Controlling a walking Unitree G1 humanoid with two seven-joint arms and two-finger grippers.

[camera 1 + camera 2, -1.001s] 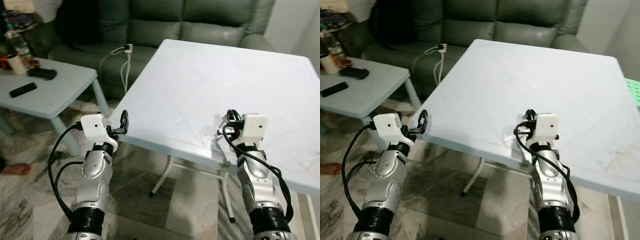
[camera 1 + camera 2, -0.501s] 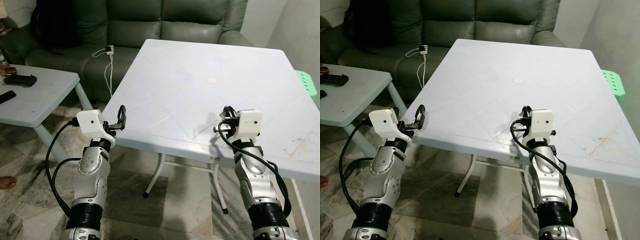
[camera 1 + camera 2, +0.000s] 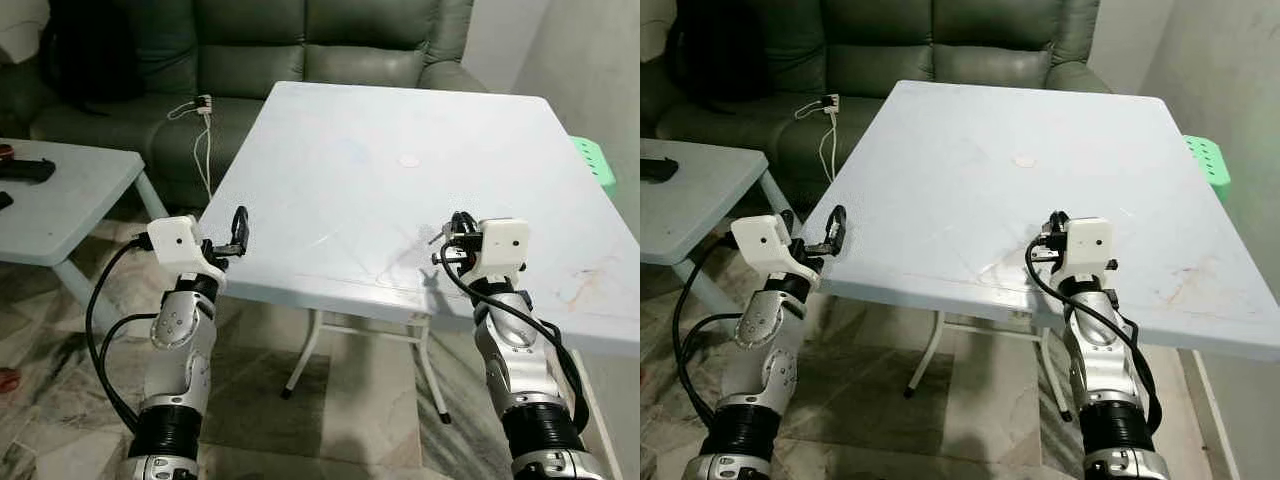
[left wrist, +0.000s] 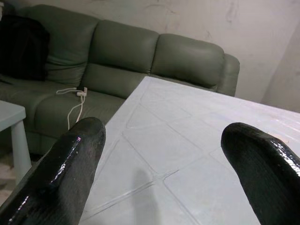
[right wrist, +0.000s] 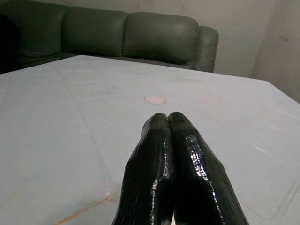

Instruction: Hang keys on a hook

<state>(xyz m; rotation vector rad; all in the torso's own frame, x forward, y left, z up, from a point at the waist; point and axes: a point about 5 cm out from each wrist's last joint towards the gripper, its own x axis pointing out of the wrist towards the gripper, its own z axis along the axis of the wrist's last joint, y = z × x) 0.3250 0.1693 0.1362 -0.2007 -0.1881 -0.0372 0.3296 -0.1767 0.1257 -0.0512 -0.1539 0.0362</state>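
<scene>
Pale blue counter (image 3: 400,120) ahead, square top, folding legs beneath. Green sofa (image 3: 300,40) behind it, with a white charger and cable (image 3: 200,108) lying on the seat cushion. A second, lower counter (image 3: 50,210) stands to the robot's left, carrying a dark object at its far edge. Green plastic stool (image 3: 1206,160) beside the main counter's far right corner.

Left gripper (image 3: 238,232) held just off the counter's near-left corner, above top height; fingers (image 4: 70,159) spread wide with nothing between them. Right gripper (image 3: 452,232) sits over the counter's near edge, right of centre; fingers (image 5: 187,154) pressed flat together, holding nothing.

Small round pale mark (image 5: 154,99) on the counter top, ahead of the right gripper and well apart from it. Keys and hook: cannot be made out, so their position relative to either gripper cannot be told. Marbled floor tiles (image 3: 370,410) under the counter.
</scene>
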